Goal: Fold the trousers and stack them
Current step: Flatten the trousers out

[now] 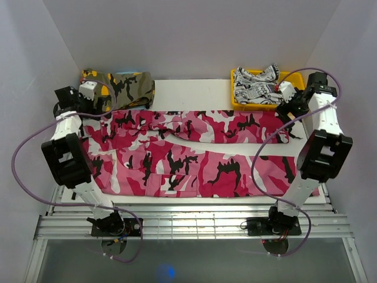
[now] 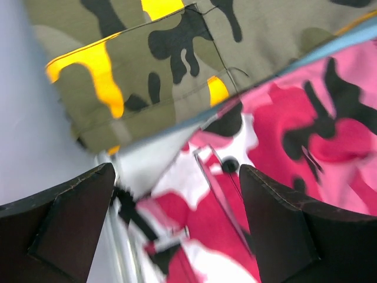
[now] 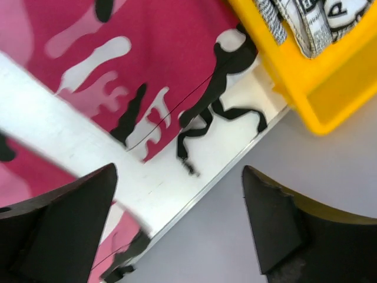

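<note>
The trousers (image 1: 194, 153), pink, white and black camouflage, lie spread flat across the table, both legs running left to right. My left gripper (image 1: 97, 106) hovers over their far left end. In the left wrist view that gripper (image 2: 177, 218) is open, with the pink cloth (image 2: 306, 118) and a black button below the gap and nothing held. My right gripper (image 1: 287, 109) is over the far right end. Seen from the right wrist, it (image 3: 179, 218) is also open and empty, above the table's right edge, with the trousers (image 3: 147, 53) and a black drawstring just beyond.
An olive-and-orange camouflage garment (image 1: 121, 85) lies folded at the back left, touching the trousers' edge (image 2: 177, 53). A yellow bin (image 1: 259, 106) at the back right holds a white garment with black print (image 1: 254, 85). Grey walls close in on both sides.
</note>
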Controlling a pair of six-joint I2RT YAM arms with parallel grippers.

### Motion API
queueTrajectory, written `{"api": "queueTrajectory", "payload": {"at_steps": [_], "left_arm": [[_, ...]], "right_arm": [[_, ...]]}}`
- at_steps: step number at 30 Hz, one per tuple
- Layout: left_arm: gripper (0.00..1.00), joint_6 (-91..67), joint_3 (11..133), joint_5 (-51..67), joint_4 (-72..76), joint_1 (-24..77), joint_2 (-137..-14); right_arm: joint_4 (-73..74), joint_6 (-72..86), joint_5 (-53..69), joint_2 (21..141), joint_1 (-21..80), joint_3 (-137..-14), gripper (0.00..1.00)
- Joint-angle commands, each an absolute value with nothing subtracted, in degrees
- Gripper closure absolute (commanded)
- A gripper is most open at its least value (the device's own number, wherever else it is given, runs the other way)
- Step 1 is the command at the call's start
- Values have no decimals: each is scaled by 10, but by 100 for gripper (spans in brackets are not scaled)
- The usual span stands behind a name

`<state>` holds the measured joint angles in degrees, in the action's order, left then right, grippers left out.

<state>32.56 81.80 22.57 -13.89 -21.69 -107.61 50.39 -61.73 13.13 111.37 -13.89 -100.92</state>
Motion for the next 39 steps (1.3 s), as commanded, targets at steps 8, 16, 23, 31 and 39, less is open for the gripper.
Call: {"api": "queueTrajectory", "payload": {"at_steps": [8,16,23,31,39], "left_arm": [[3,302,720,265,-289,-232,-966],[10,259,695,258,-302,-273,-1049],[12,321,798,221,-347,-344,-1139],[2,544,848,379,-447,-290,-1051],[5,585,780,472,-473,-109,-938]], "right_arm": [[453,-448,204,1144,-129,-930,42],[397,-445,108,1199,-129,-869,46],[379,-498,27,1195,-175,-837,53],[485,-505,115,1172,-189,-921,53],[539,-440,208,1142,-149,-1002,48]]}}
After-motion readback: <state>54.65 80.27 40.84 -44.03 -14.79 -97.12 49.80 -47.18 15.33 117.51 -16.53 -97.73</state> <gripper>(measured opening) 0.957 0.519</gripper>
